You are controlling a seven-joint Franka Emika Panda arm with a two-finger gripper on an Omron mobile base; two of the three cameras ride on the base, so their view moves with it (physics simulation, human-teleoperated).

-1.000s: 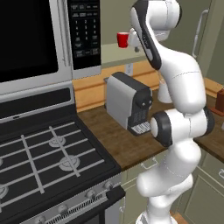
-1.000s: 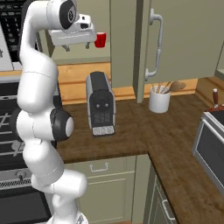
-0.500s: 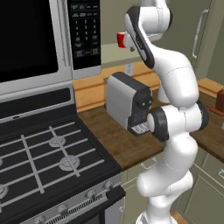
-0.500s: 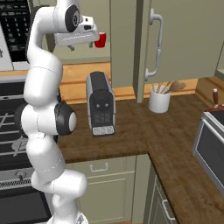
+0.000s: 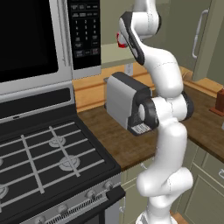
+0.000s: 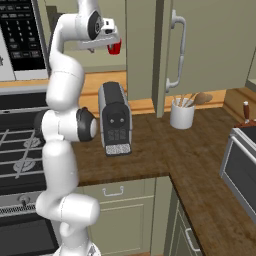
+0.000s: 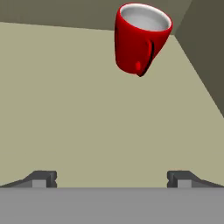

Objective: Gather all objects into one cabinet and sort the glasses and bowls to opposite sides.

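Gripper is hanging high at the open cabinet, jaws spread wide and grasping nothing. Red cup is standing upright on the cabinet shelf, ahead of the fingertips and off to one side, near the shelf's inner corner; its handle is facing the camera. Right base view is showing the hand just beside the cup, above the coffee machine on the counter.

Judgement: reaching for the cup. Centre the jaws on the cup body first, straddle it clear of the handle, advance level, and close only once both fingertips are flanking the wall.
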